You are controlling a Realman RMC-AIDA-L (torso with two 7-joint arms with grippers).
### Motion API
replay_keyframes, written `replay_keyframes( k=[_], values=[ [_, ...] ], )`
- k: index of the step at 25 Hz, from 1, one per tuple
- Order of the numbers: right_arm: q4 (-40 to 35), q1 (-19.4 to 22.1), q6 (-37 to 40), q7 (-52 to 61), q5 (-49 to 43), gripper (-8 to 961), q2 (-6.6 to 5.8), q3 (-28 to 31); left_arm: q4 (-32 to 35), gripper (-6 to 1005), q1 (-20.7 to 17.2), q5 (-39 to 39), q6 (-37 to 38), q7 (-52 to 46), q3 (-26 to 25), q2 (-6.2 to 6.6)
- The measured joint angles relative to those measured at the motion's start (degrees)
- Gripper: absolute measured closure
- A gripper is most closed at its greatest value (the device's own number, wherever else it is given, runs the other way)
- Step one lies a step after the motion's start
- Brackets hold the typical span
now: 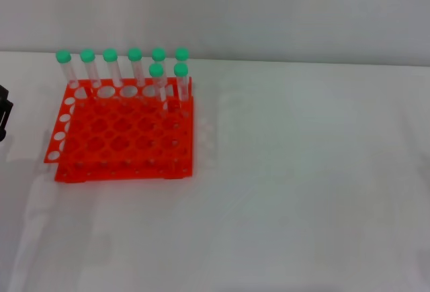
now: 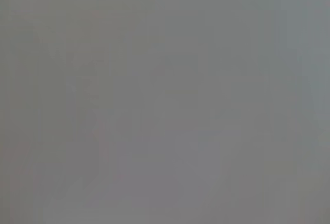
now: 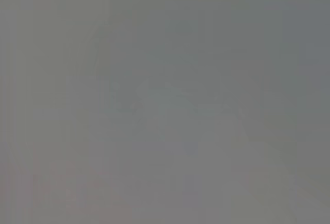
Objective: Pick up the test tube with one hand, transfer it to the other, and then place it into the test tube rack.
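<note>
The white desk [image 1: 302,191] lies bare across its whole right half and along its near edge. The test tube rack [image 1: 121,134] sits toward the far left corner, well clear of the near edge. Eight green-capped tubes stand upright in it: six in the back row and two just in front near its right end, one being the test tube [image 1: 158,80]. At the desk's left edge a black piece of the left gripper [image 1: 4,112] pokes in, its fingers hidden, so their opening cannot be told. Both wrist views show only flat grey.
</note>
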State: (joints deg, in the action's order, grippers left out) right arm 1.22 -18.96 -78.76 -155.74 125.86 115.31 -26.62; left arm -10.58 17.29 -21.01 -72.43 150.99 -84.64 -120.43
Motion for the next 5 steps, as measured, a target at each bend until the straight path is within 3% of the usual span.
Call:
replay_keyframes(
  k=[5],
  values=[
    [-0.44, -0.43, 0.02, -0.01, 0.0, 112, 0.0, 0.0, -0.01, 214, 0.61, -0.11, -0.19, 0.0, 0.0, 0.09]
  ],
)
